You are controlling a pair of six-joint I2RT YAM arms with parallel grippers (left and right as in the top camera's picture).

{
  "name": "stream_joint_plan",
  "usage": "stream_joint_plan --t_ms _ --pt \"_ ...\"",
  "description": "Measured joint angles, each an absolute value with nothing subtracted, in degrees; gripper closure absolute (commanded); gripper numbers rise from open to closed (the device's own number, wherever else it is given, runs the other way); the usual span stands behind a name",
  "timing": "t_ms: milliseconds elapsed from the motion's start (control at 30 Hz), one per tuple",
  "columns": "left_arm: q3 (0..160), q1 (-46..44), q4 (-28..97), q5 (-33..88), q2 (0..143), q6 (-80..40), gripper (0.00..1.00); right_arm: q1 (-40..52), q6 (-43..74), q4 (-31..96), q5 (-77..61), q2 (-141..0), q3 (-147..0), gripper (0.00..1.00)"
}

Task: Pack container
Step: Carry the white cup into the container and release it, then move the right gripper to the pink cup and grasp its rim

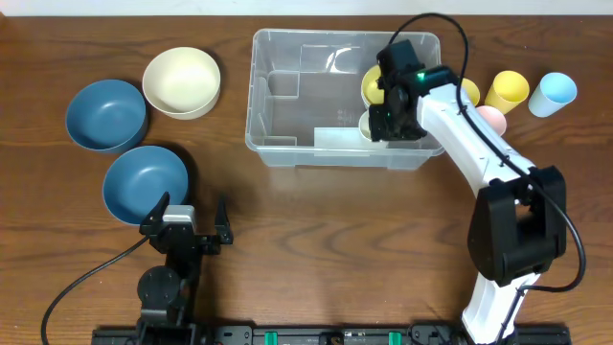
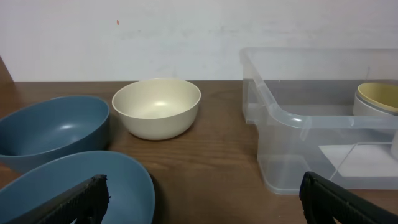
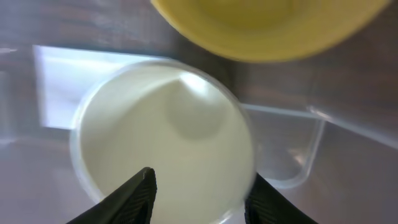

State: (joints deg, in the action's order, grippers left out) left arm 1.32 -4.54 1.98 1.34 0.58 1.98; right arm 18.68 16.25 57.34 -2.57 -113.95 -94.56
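The clear container stands at the back middle of the table. Inside its right end are a yellow bowl and a cream cup. My right gripper reaches down into that end. In the right wrist view it is open over the cream cup; one finger is over the cup's inside and the other just outside its right rim. The yellow bowl lies just beyond. My left gripper rests open and empty at the front left, facing the container.
Three bowls sit at the left: cream, blue and blue, the last just ahead of the left gripper. Right of the container stand two yellow cups, a light blue cup and a pink cup.
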Motion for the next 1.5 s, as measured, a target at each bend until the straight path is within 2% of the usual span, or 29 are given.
stream_joint_plan --t_ms 333,500,667,867,1233,1333,1400,1500 --pt "1.32 -4.54 1.98 1.34 0.58 1.98 0.02 15.03 15.66 68.66 -8.21 -110.63 -111.7 0.48" --pt "1.32 -4.54 1.98 1.34 0.58 1.98 0.02 6.76 17.26 75.99 -6.28 -107.98 -113.16 0.48" --pt "1.32 -4.54 1.98 1.34 0.58 1.98 0.02 -2.87 19.53 76.9 -5.32 -107.96 -109.45 0.49" --pt "1.32 -4.54 2.0 1.34 0.58 1.98 0.02 -10.85 20.51 68.58 -4.91 -107.98 -100.18 0.51" --pt "1.32 -4.54 1.98 1.34 0.58 1.98 0.02 -14.9 20.6 50.85 -3.27 -108.01 -87.05 0.53" --pt "1.32 -4.54 2.0 1.34 0.58 1.98 0.02 -14.92 20.6 47.66 -2.76 -108.29 -84.33 0.56" --pt "1.32 -4.54 1.98 1.34 0.58 1.98 0.02 -14.9 20.69 45.76 -2.72 -108.73 -82.98 0.62" --pt "1.32 -4.54 1.98 1.34 0.58 1.98 0.02 -14.9 21.19 44.36 -2.5 -109.67 -81.45 0.78"
